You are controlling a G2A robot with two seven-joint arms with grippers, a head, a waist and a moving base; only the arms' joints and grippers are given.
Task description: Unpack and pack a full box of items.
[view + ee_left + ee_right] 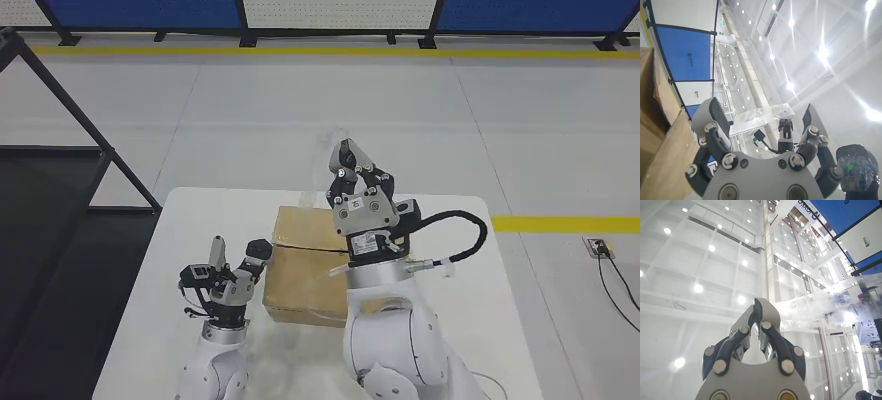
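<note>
One cardboard box (300,275) on counter (190,230). Right claw (756,313) up above it — pinched tight on one clear plastic bag (810,311). Left claw (762,113) beside box — jaws spread, empty.

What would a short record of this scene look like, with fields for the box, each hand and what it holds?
Box: brown cardboard box on white table.
Left: left hand open, empty, beside the box.
Right: right hand raised, shut on clear crinkled plastic wrap.
Other: black plastic-wrapped robot part, further off from the left hand.
</note>
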